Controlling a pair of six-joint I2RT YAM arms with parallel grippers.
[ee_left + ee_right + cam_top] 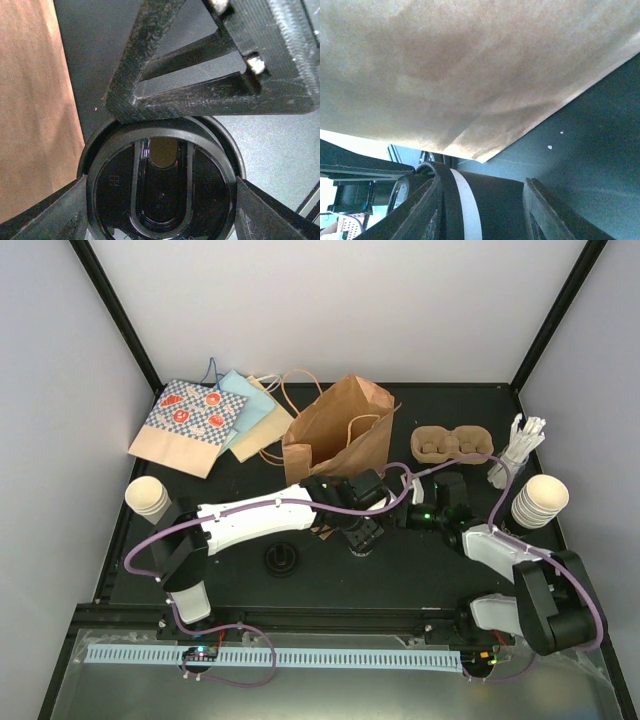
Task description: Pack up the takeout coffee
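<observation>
Two grippers converge just in front of the brown paper bag [335, 430].

- Left gripper [159, 200]: fingers sit on either side of a black lid [112, 192], touching its rim. Read as clamped on it. Lid faces the wrist camera, sip slot visible. Tan shows through the slot; cup or bag, cannot tell.
- Right gripper [482, 210]: its fingers are apart, with a dark body bearing a white band between them. Holding or merely straddling, cannot tell. In the left wrist view a black triangular frame, probably one of its fingers, lies against the lid's far rim.
- Cup carrier [452, 443]: right of the bag, both hollows bare.
- Left cup stack [148, 497] and right cup stack [540, 500]: at opposite table [400, 580] edges, well apart from the grippers.
- Second lid [281, 560]: flat on the table, near the left arm.

Judgement: lid-handling step, early in the task; nothing is in the carrier yet. A cup is visible under the held lid.

Next move calls for a cup seated squarely beneath the lid, even downward press around the rim, and the other arm steadying the cup wall without crushing it.
</observation>
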